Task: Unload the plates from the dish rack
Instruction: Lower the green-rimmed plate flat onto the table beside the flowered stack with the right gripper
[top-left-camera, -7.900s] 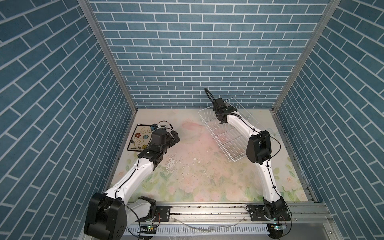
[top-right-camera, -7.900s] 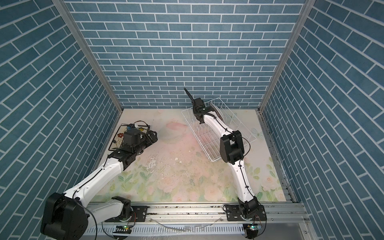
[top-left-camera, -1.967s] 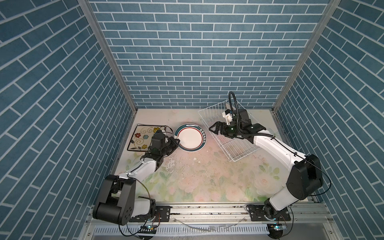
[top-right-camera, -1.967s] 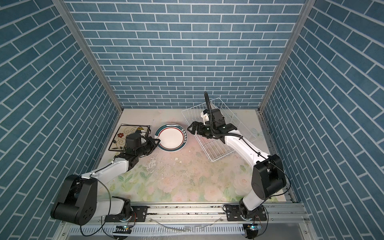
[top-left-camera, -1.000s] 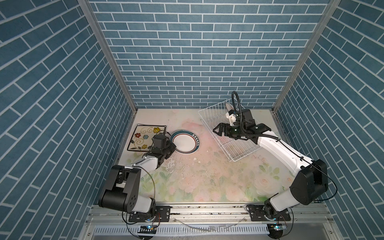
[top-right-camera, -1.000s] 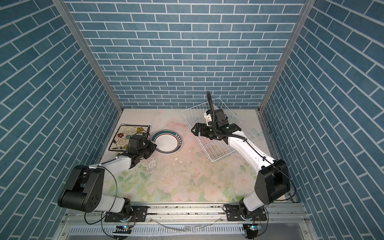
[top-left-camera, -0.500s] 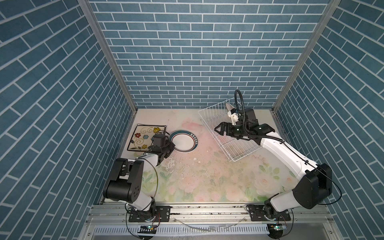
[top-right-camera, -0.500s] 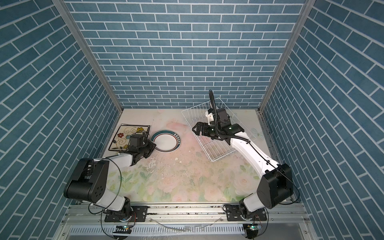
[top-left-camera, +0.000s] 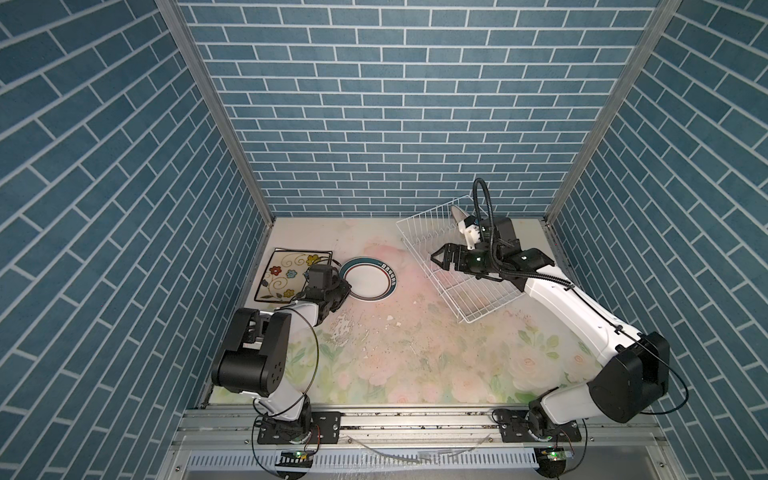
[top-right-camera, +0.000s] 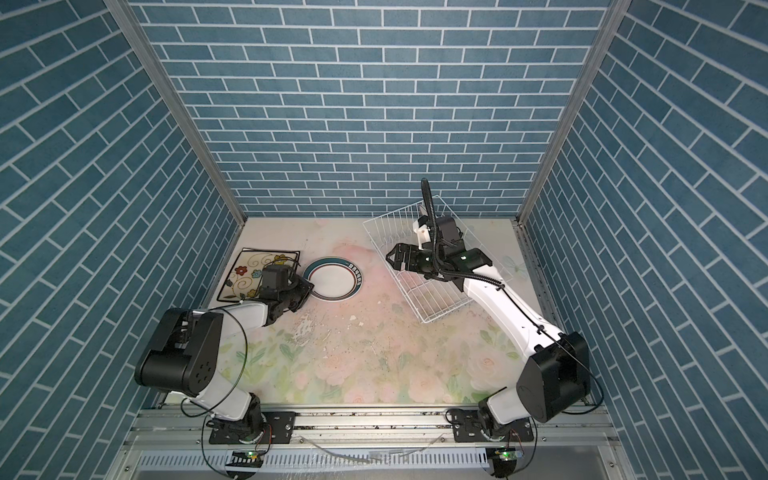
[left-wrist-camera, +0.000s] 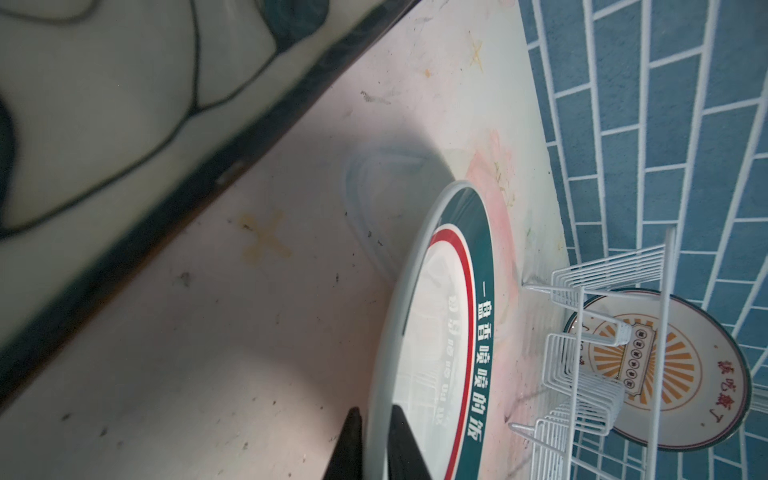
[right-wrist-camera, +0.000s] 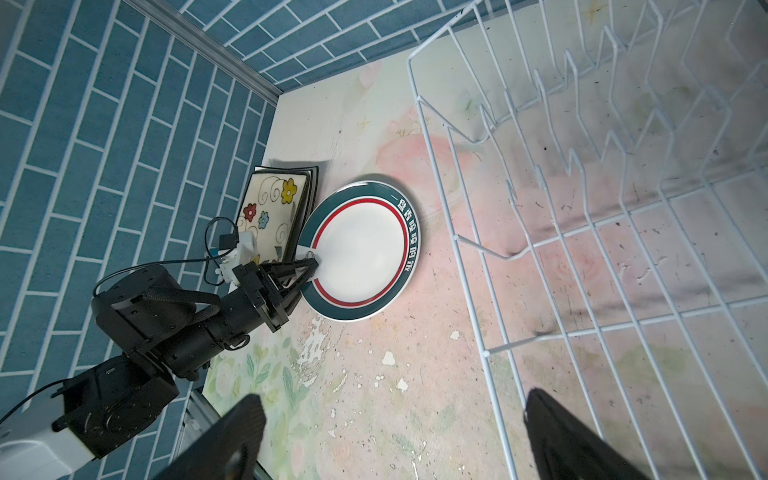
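On counter (top-left-camera: 415, 353): round teal-rimmed plate (top-left-camera: 368, 278) lies tilted at 10 o'clock, with the square flowered plate (top-left-camera: 286, 270) just beside it at its 9. The left gripper (right-wrist-camera: 309, 266) straddles its rim, jaws barely apart; cannot tell if they pinch. The right gripper (top-left-camera: 438, 259) is spread wide and empty over the dish rack (top-left-camera: 478, 297) at 2 o'clock. Left wrist view alone shows a sunburst plate (left-wrist-camera: 648, 365) upright in the rack. Right wrist view shows further square plates (right-wrist-camera: 312, 183) stacked under the flowered one.
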